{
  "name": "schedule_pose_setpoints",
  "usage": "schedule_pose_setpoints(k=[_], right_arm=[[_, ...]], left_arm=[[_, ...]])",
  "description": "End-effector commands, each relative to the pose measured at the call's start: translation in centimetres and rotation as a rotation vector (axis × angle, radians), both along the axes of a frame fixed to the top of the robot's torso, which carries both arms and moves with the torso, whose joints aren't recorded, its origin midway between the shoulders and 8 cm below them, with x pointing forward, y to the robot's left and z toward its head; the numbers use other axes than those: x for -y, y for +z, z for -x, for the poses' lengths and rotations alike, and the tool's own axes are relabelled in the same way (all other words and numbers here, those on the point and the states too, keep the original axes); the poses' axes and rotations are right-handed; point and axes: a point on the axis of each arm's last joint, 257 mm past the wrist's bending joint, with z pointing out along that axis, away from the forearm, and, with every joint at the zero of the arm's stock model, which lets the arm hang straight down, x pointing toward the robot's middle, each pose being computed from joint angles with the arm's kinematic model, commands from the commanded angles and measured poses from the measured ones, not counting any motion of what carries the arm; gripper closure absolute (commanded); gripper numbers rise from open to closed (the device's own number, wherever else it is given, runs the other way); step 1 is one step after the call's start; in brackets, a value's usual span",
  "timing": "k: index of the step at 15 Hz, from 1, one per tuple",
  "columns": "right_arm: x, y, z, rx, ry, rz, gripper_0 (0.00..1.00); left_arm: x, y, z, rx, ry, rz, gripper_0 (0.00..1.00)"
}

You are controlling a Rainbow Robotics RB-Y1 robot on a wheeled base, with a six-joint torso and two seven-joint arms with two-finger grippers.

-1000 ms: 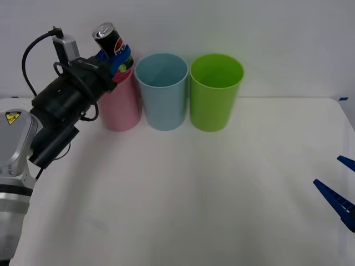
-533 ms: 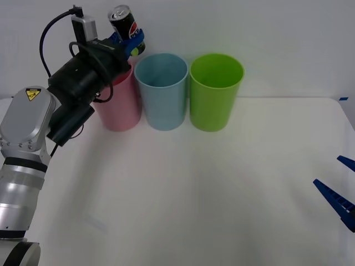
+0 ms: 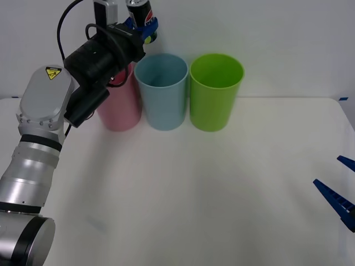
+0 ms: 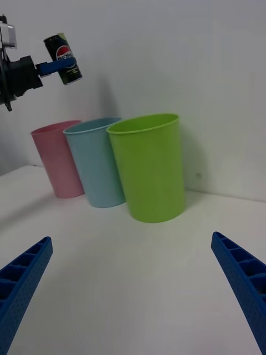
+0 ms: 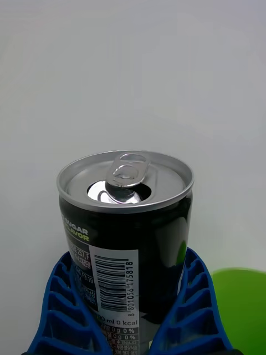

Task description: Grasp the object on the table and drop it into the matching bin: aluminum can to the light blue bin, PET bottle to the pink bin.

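Across the white tabletop (image 3: 194,194), three bins line the far edge: pink bin (image 3: 118,108), light blue bin (image 3: 161,88), lime green bin (image 3: 216,90). High at the far left, the left claw (image 3: 142,25) is clenched on the aluminum can (image 3: 140,12), upright, seemingly to carry it over the blue rim; its top is cut off. Near right, the right claw (image 3: 339,191) waits, spread.
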Motion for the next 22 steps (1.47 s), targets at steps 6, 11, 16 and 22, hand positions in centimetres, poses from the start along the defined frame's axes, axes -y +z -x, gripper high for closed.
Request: schedule_pose_setpoints(k=[6, 11, 16, 22], right_arm=[[0.0, 0.0, 0.0, 0.0, 0.0, 0.0, 0.0], [0.0, 0.0, 0.0, 0.0, 0.0, 0.0, 0.0], [0.0, 0.0, 0.0, 0.0, 0.0, 0.0, 0.0], [0.0, 0.0, 0.0, 0.0, 0.0, 0.0, 0.0]], left_arm=[[0.1, 0.4, -0.9, 0.014, 0.035, -0.071, 1.0], [1.5, -0.1, -0.6, 0.004, 0.008, -0.074, 0.72], [2.3, -0.3, -0.4, 0.003, 0.002, -0.065, 0.0], [2.3, -0.3, -0.4, -0.001, -0.005, -0.055, 0.0]])
